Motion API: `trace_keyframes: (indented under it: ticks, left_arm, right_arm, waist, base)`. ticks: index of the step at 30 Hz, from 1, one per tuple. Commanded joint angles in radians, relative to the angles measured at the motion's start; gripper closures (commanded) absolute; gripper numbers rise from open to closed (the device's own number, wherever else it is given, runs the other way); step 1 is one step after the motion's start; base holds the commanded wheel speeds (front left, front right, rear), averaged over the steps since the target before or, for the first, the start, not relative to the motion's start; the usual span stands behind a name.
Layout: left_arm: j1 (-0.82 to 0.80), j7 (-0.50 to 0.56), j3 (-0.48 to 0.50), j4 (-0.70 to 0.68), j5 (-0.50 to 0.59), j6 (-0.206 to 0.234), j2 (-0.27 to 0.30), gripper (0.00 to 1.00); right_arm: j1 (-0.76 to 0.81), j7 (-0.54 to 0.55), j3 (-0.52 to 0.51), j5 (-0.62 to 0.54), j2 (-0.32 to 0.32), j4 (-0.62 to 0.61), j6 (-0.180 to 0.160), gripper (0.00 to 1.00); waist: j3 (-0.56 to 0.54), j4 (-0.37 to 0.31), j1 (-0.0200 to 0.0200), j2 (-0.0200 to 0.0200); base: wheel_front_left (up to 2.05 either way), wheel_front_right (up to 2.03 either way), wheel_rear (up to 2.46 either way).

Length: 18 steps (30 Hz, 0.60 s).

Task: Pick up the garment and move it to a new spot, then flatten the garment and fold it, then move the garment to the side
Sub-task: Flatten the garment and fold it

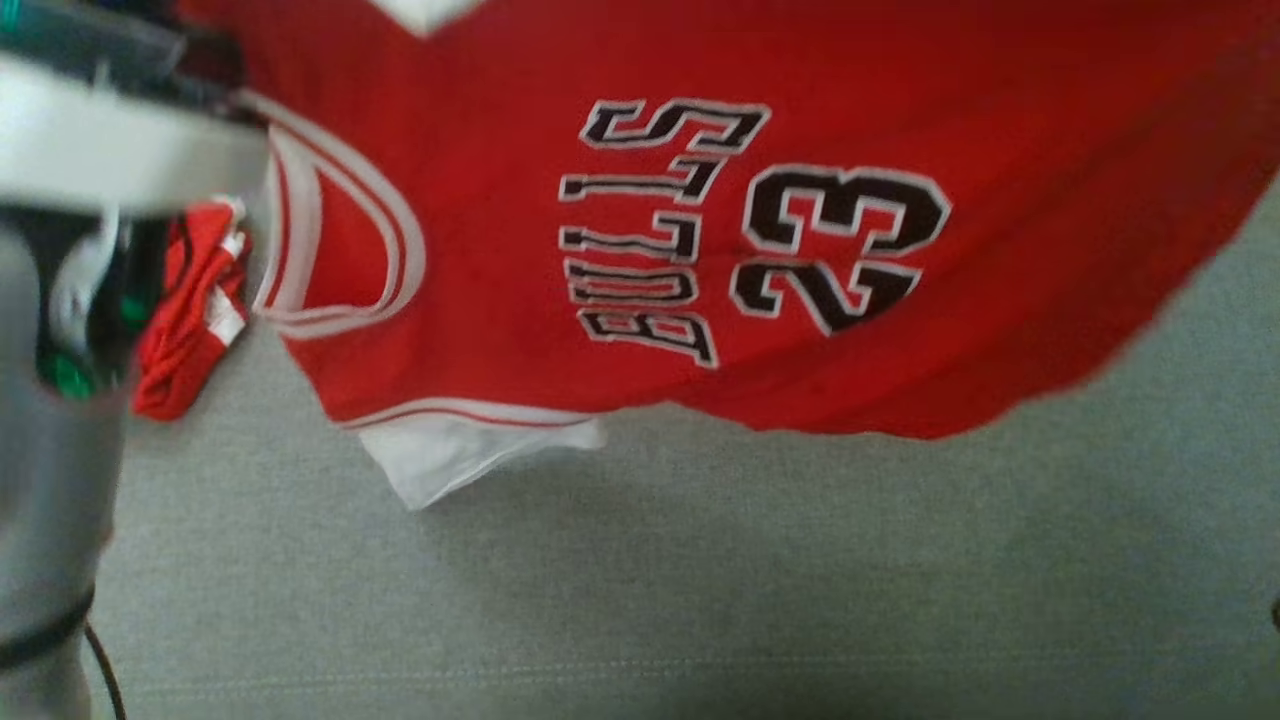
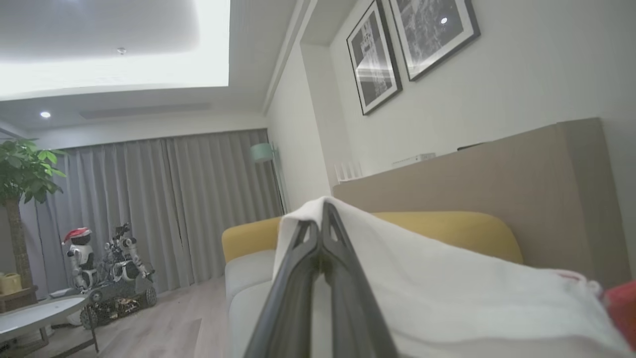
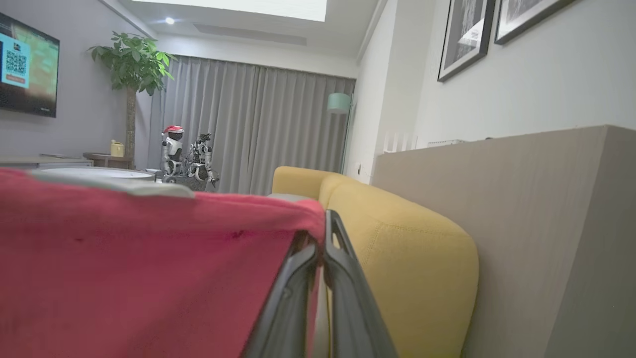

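The left hand (image 2: 322, 221) has its two dark fingers pressed together on a white fold of the garment (image 2: 447, 293), which drapes away to the right; a red patch at the edge is probably the same cloth. Behind stands a yellow sofa (image 2: 462, 231).

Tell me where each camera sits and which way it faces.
Head view: on the head, looking down at the red jersey over the grey cushion; a pale forearm crosses upper left.
Left wrist view: on the left wrist, facing along the yellow sofa toward the curtains; left gripper shut on the jersey's white cloth.
Right wrist view: on the right wrist, facing likewise; right gripper shut on red fabric.
Shared: both wrist views show sofa, curtains and toy robots.
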Motion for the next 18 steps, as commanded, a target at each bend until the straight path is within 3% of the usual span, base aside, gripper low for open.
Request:
trace_keyframes:
  ticks: [1, 9, 18]
  left_arm:
    - [-0.084, 0.004, 0.03, 0.011, -0.002, -0.01, 0.024, 1.0]
    - [-0.436, -0.085, 0.001, 0.424, 0.016, -0.061, -0.056, 1.0]
    - [-0.745, -0.275, 0.04, 0.868, 0.023, -0.058, -0.118, 1.0]
  right_arm:
    - [-0.071, 0.0, 0.012, 0.015, -0.015, -0.006, 0.008, 1.0]
    - [-0.44, -0.068, 0.076, 0.077, 0.012, 0.307, 0.008, 1.0]
    - [-0.886, -0.3, 0.138, 0.103, 0.138, 0.825, 0.008, 1.0]
  waist:
    - [0.017, -0.005, 0.0, 0.0]
    - [0.13, -0.024, 0.0, 0.0]
    - [0.199, -0.073, 0.0, 0.0]
  base:
    - [0.0, 0.0, 0.0]
    - [0.0, 0.0, 0.0]
    - [0.0, 0.0, 0.0]
